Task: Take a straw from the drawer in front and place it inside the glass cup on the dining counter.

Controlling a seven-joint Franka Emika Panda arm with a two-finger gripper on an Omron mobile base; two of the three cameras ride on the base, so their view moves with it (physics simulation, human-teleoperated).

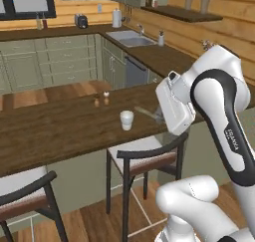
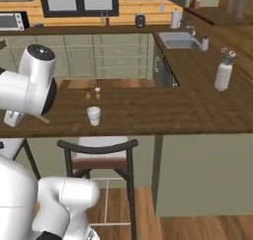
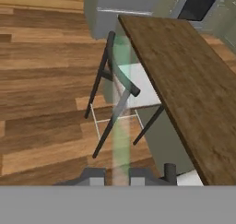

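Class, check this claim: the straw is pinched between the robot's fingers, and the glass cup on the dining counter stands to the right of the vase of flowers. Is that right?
One detail is wrong. In the right base view the glass cup stands to the left of the vase of flowers, not the right, on the dining counter. The rest holds: the hand view shows the straw pinched between the fingers.
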